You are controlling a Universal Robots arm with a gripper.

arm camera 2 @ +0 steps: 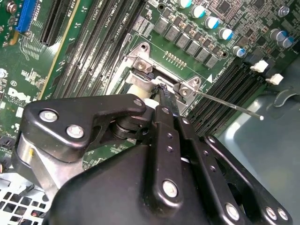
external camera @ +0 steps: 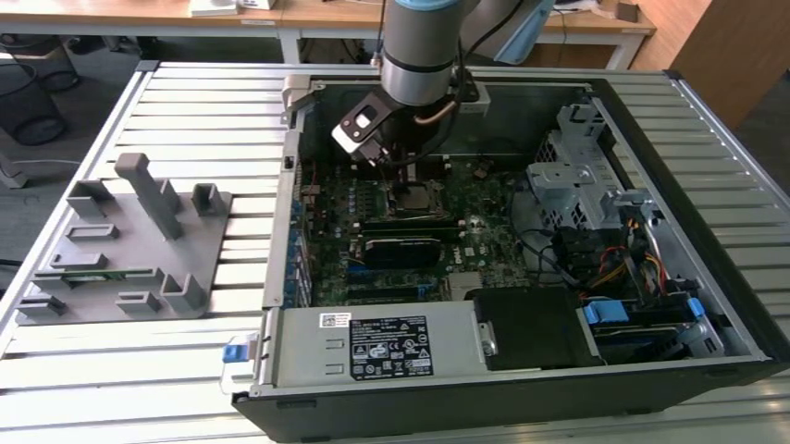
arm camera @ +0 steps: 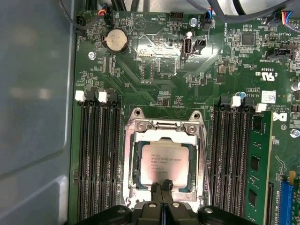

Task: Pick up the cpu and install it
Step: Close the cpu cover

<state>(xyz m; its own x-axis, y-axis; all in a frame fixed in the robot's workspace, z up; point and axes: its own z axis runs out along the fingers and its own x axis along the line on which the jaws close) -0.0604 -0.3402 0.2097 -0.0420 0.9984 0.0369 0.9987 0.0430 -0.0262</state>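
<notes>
The arm (external camera: 420, 55) hangs nearly vertical, its two black fingers (arm camera: 156, 190) pressed together at the tips.

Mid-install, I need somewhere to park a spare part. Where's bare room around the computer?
Bare slatted table lies on the near and far sides of the grey fixture, beside the case wall. Inside the case it's crowded: gripper over the cpu, memory slots either side, cables by the drive cage.

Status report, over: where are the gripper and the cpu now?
Gripper shut, tips at the edge of the cpu. The cpu lies flat in the socket frame. Nothing else over it.
</notes>
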